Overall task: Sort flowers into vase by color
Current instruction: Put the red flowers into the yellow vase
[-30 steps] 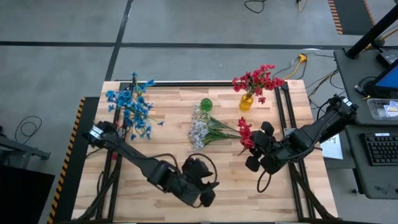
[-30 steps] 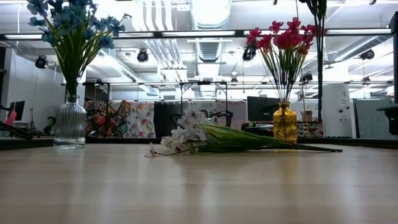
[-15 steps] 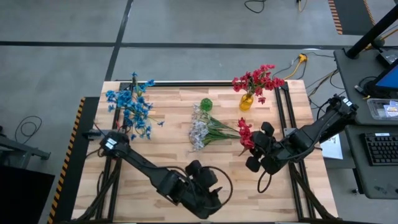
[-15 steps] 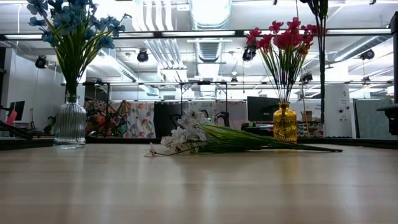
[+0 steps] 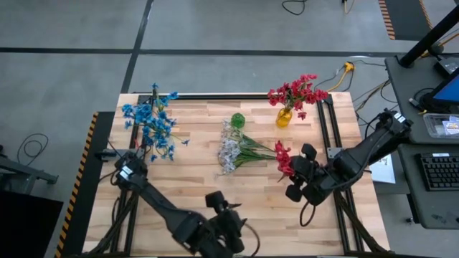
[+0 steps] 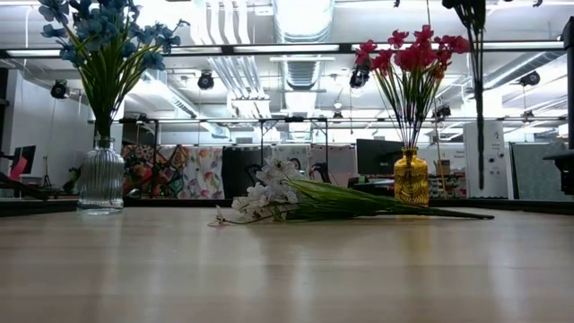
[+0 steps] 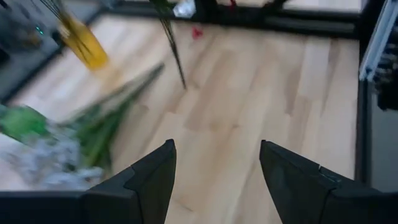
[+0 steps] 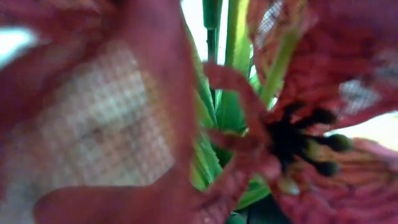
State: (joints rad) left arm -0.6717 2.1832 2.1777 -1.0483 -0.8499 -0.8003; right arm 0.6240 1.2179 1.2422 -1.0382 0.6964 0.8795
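Left tool [image 7: 214,180] now nearer table's front edge, parted; right tool [image 5: 294,175] clenched on red flowers [image 5: 282,158].

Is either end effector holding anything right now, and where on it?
The right end effector grips a red artificial flower spray, apparently by its green stem; the left end effector is open and empty.

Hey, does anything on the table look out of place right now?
Yes. The white flowers lie flat mid-table beside an empty green vase, while blue flowers and red flowers stand in vases. The right tool holds a red spray above the table.
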